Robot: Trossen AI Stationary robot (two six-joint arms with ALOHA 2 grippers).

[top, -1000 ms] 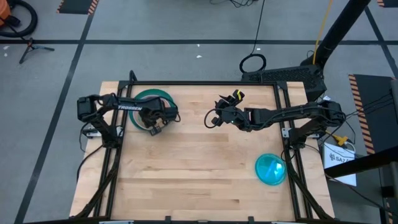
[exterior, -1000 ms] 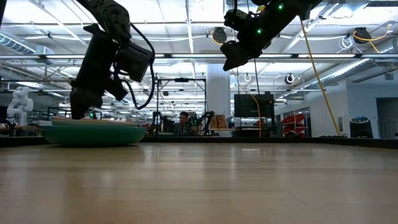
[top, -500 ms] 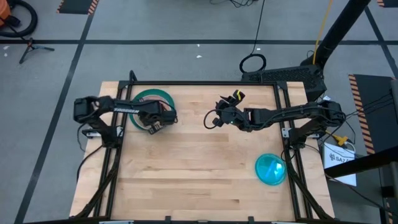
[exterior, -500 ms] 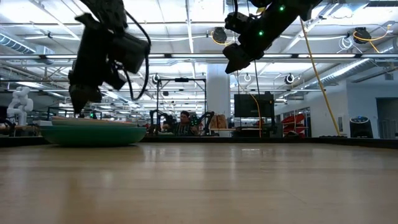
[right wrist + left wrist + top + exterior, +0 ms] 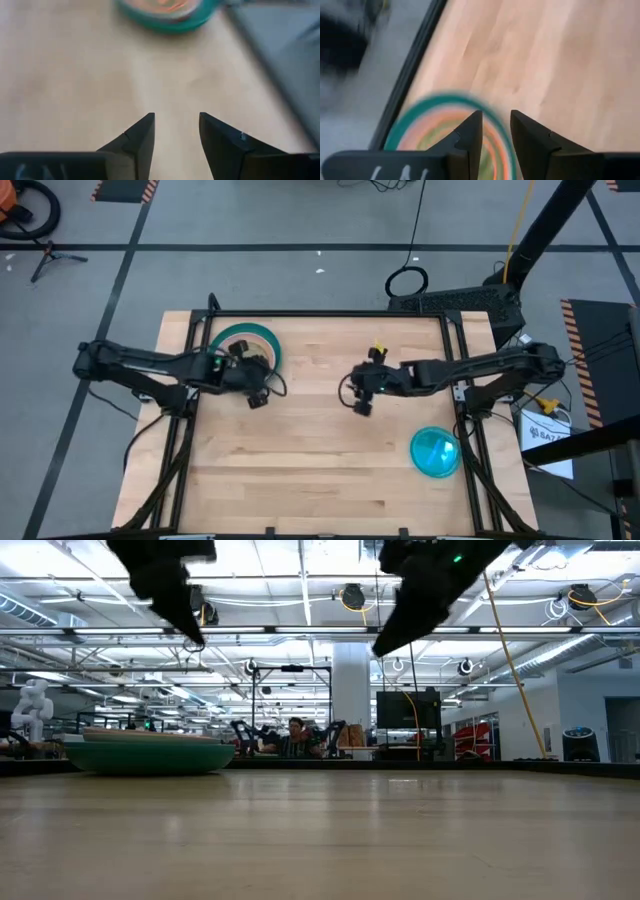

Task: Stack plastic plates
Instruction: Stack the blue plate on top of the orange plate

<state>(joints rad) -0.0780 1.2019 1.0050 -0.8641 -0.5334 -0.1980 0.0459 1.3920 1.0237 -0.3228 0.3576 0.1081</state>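
Note:
A stack of plates [image 5: 243, 343] with a teal outer rim sits on the table near its far left corner. It shows low at the left in the low view [image 5: 150, 752]. Orange and lime rings show inside it in the left wrist view [image 5: 432, 127] and far off in the right wrist view [image 5: 167, 11]. A translucent blue plate [image 5: 435, 452] lies flat near the table's near right edge. My left gripper [image 5: 258, 397] [image 5: 496, 120] hangs open above the table, just nearer than the stack. My right gripper [image 5: 360, 406] [image 5: 176, 122] is open over the table's middle, touching nothing.
Bare wood spreads between the stack and the blue plate. A black frame [image 5: 300, 314] runs along the table's far and side edges. Both grippers hang high in the low view, the left [image 5: 190, 635] and the right [image 5: 385, 645]. A person [image 5: 296, 738] sits far behind the table.
My left gripper has risen from the stack and moved toward the table's middle, its arm stretching out. My right gripper has swung toward the near edge and tipped its fingers downward. The plates have stayed where they were.

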